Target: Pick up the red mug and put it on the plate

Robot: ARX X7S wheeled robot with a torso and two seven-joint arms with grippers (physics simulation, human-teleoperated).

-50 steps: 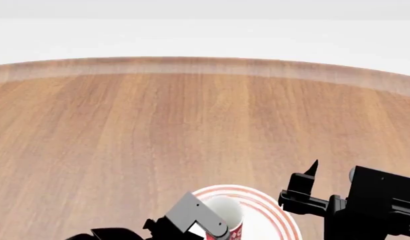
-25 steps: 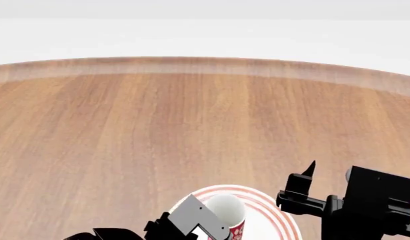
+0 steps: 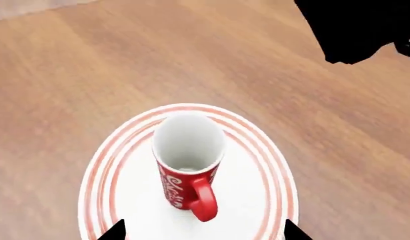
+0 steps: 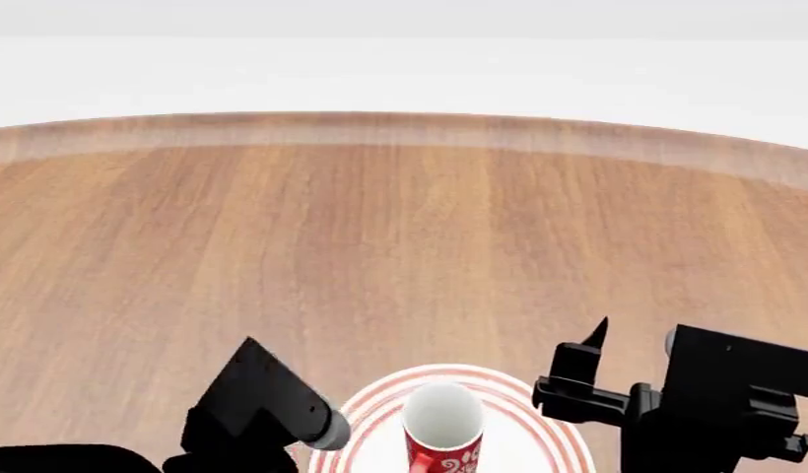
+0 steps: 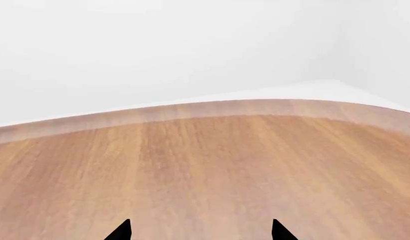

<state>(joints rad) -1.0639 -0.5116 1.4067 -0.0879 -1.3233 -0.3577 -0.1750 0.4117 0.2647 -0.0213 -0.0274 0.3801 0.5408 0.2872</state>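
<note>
The red mug (image 3: pixel 187 167) with a white floral pattern stands upright on the white, red-ringed plate (image 3: pixel 118 150), its handle pointing toward my left gripper. My left gripper (image 3: pixel 203 234) is open, with its tips either side of the plate's near part and clear of the mug. In the head view the mug (image 4: pixel 442 434) sits on the plate (image 4: pixel 542 399) at the bottom edge. My left arm (image 4: pixel 253 399) is to its left and my right gripper (image 4: pixel 581 367) to its right. The right gripper (image 5: pixel 199 232) is open and empty over bare table.
The wooden table (image 4: pixel 377 227) stretches away to its far curved edge (image 4: pixel 377 123), with a white floor beyond. My right arm shows as a black shape (image 3: pixel 352 30) in the left wrist view.
My left gripper has let go of the mug and drawn back to the left. The mug now stands alone on the plate. The right arm has shifted slightly left.
</note>
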